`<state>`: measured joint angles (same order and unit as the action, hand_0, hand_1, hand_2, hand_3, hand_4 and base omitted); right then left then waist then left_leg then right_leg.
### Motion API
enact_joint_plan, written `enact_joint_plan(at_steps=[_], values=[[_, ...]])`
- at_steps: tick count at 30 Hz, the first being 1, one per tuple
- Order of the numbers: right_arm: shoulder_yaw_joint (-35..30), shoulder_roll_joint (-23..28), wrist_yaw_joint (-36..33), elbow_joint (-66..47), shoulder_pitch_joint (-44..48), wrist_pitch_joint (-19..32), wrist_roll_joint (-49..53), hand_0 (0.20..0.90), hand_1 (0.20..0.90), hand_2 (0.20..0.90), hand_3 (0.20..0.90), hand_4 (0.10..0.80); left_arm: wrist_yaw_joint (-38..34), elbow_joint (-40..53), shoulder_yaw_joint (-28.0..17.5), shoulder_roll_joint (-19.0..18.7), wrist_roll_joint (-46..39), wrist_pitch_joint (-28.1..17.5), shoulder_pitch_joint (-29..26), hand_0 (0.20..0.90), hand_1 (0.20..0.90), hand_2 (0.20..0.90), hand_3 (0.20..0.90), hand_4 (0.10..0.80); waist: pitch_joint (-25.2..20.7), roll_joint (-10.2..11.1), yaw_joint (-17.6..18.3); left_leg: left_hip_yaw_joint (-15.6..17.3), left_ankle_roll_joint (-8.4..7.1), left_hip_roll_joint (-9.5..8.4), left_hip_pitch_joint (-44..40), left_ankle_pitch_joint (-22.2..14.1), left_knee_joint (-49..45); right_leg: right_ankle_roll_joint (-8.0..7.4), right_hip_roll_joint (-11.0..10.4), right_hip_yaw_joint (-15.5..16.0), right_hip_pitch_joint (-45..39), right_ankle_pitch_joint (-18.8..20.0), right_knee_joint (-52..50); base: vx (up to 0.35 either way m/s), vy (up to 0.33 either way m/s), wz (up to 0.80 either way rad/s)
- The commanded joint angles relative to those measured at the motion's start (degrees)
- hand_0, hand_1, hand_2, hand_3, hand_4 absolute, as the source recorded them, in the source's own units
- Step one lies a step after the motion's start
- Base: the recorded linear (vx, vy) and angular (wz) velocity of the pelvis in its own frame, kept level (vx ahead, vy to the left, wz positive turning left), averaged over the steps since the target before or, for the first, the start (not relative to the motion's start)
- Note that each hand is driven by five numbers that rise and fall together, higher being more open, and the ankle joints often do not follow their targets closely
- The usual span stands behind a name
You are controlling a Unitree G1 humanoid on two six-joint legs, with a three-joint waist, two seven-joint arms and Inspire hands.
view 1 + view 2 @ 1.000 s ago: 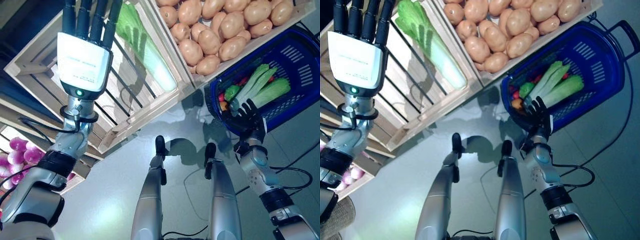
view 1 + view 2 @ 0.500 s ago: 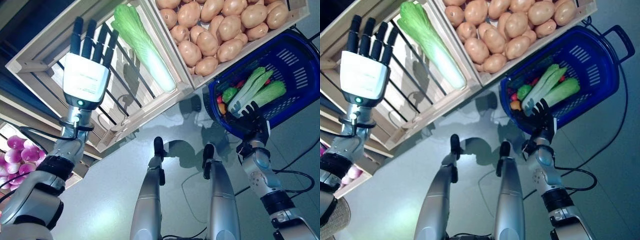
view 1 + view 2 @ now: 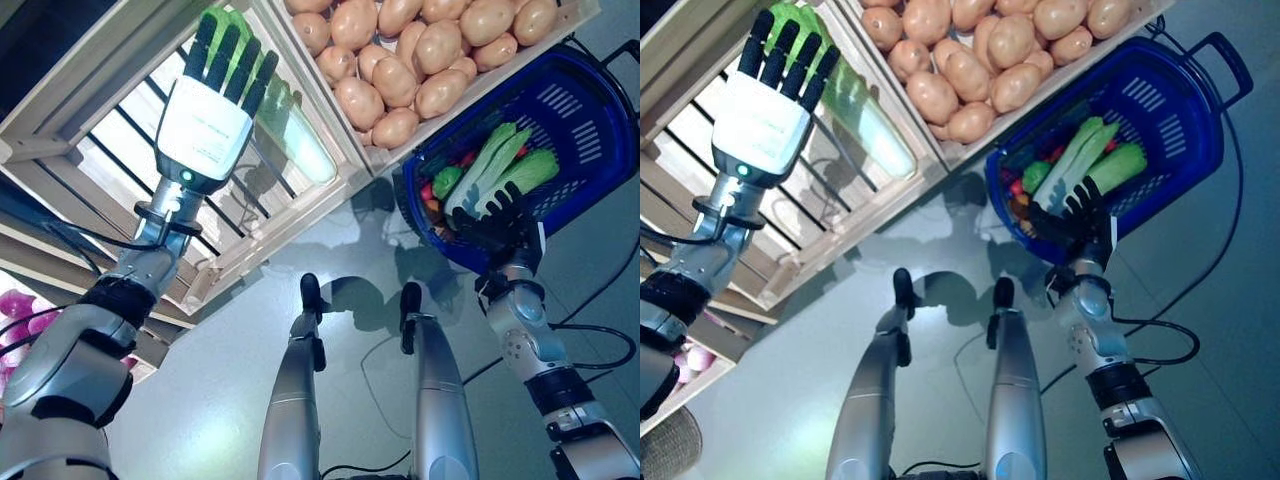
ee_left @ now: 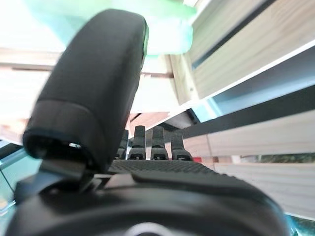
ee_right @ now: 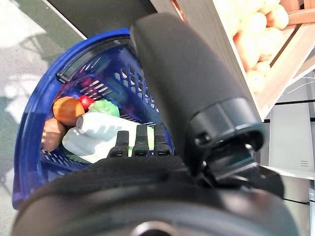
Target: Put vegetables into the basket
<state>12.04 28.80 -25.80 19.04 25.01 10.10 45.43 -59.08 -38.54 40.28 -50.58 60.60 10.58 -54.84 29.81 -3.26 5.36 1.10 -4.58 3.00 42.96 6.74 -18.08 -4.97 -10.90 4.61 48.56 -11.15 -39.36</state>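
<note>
The right hand holds its fingers open over the near rim of the blue basket, which holds greens just past its fingers. The left hand, fingers straight and empty, hovers over the long cabbage in the slatted crate. It looks long, light, leafy and bruisable; the firmer pale stalk end seems the best hold.

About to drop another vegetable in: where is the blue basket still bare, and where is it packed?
The basket is bare in its far half, under the handle. The near half is crowded: two cabbages and small vegetables lie there, beside the right hand. The potato crate is full.
</note>
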Motion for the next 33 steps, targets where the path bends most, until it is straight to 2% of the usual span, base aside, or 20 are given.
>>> enact_joint_plan(at_steps=[1,8,12,15,24,33], values=[[-1.7,2.0,0.7,-4.8,1.0,3.5,-1.2,0.9,0.9,0.9,0.9,0.8,-7.1,0.9,-5.3,-3.4,-0.3,3.6,-7.5,0.9,0.9,0.9,0.9,0.8,0.0,1.9,-0.2,5.2,4.33,-1.89,2.1,-6.8,-7.7,4.08,4.1,0.8,-2.5,7.8,9.2,0.004,0.002,-0.03],[-1.5,1.8,0.9,-4.8,1.9,2.9,-1.6,0.9,0.9,0.9,0.9,0.8,-2.0,0.7,-4.0,-3.1,1.9,2.9,-10.0,0.9,0.9,0.9,0.9,0.8,0.0,2.0,0.0,5.1,4.22,-1.83,2.5,-6.5,-7.3,3.96,4.3,0.6,-2.0,8.1,9.6,-0.001,0.002,-0.02],[-1.5,2.5,1.2,-4.4,2.5,2.9,-1.4,0.9,0.9,0.9,0.9,0.8,2.4,-0.3,-1.7,-3.5,4.0,1.0,-11.8,0.9,0.9,0.9,0.9,0.8,0.0,2.1,0.4,5.2,4.11,-1.71,3.0,-6.3,-7.0,3.74,4.3,0.5,-1.6,8.8,10.4,0.0,0.0,0.0],[-1.6,3.2,1.6,-4.3,3.2,2.5,-1.2,0.9,0.9,0.9,0.9,0.8,5.4,-1.4,0.1,-3.7,4.9,1.5,-13.0,0.9,0.9,0.9,0.9,0.8,0.0,2.3,0.6,5.2,4.14,-1.62,3.1,-6.1,-6.4,3.52,4.5,0.4,-1.4,9.1,10.9,0.0,0.0,0.0],[-1.2,4.3,1.6,-3.8,4.6,2.8,-0.4,0.9,0.9,0.9,0.9,0.8,6.7,-5.1,3.4,-3.7,3.8,3.6,-16.2,0.9,0.9,0.9,0.9,0.8,0.0,2.9,0.8,5.1,4.19,-1.5,4.4,-5.7,-5.8,3.25,5.0,0.2,-0.3,10.1,12.1,0.0,0.0,0.0],[-1.6,4.0,1.2,-4.4,4.7,2.8,-1.0,0.9,0.9,0.9,0.9,0.8,10.5,-5.9,4.0,-3.0,3.0,3.9,-17.4,0.9,0.9,0.9,0.9,0.8,0.0,3.1,0.6,4.6,4.16,-1.9,5.0,-5.7,-5.3,3.2,5.1,0.5,0.1,10.1,12.6,0.0,0.0,0.0]])
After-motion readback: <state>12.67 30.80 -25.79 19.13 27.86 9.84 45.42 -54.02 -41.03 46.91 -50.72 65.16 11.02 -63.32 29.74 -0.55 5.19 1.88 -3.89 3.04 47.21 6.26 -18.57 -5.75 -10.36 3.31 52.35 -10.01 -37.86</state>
